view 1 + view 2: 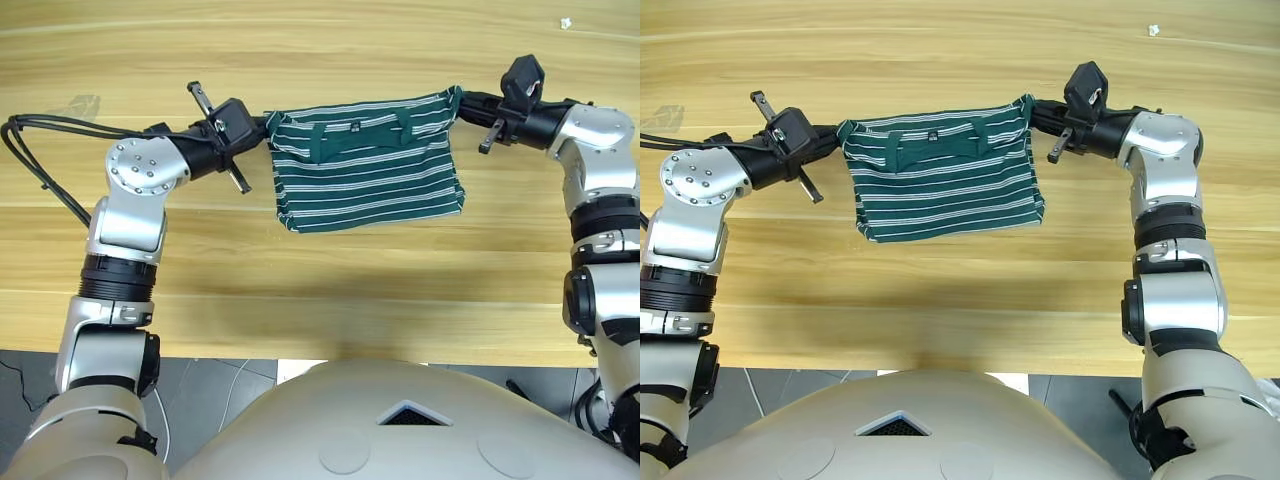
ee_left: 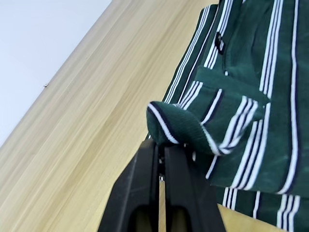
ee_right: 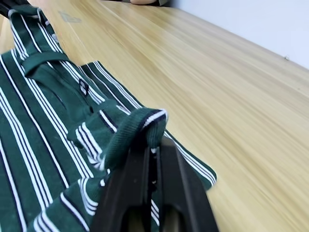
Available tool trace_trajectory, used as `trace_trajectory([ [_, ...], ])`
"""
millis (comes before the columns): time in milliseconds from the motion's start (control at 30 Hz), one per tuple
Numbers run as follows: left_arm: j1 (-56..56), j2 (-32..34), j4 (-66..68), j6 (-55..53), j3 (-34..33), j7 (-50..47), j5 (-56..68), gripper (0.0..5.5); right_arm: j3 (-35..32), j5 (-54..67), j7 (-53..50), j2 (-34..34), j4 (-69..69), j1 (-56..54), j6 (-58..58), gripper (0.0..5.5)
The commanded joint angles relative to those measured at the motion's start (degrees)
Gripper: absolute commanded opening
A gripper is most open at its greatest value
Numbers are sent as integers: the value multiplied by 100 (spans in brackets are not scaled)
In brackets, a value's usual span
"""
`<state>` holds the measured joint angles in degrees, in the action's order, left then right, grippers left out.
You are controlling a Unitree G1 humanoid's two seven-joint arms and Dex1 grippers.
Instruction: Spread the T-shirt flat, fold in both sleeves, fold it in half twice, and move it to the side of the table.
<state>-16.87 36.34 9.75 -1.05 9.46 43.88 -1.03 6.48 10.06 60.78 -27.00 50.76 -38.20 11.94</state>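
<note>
- While held up by both top corners over the smooth wooden table (image 1: pixel 300 300), could slip and drop crooked from a weak pinch: soft green shirt (image 1: pixel 365 160), thin white stripes.
- Left gripper (image 2: pixel 161 145): clamped hard on a rolled, ribbed edge.
- Right gripper (image 3: pixel 153 145): clamped on the other corner.

1 T-shirt (image 1: pixel 365 165), green with white stripes. 2 arms, 1 gripper each: 1 left gripper (image 1: pixel 266 127), 1 right gripper (image 1: pixel 463 100). 1 table (image 1: pixel 300 290), light wood. 2 small scraps on table: 1 white scrap (image 1: pixel 566 23) far right, 1 clear scrap (image 1: pixel 82 103) far left.
</note>
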Motion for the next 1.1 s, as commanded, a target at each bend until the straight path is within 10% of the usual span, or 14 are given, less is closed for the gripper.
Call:
trace_trajectory([
  [33, -168, -123, 224, 37, -109, -93, 9, 33, -97, -234, -351, 246, 482, -393, 251, 33],
  [600, -284, -937, 893, -683, -1224, -1574, 538, 255, -126, -830, -1198, 806, 925, -158, 378, 323],
  [867, 185, -1167, 101, -496, -1101, -1705, 516, 255, 2867, -4864, -4492, 363, 1771, -585, 1252, 323],
  [1100, 839, -1328, -493, -354, -1198, -1765, 624, 255, 2648, -4632, -4564, -338, 2204, -393, 1435, 323],
])
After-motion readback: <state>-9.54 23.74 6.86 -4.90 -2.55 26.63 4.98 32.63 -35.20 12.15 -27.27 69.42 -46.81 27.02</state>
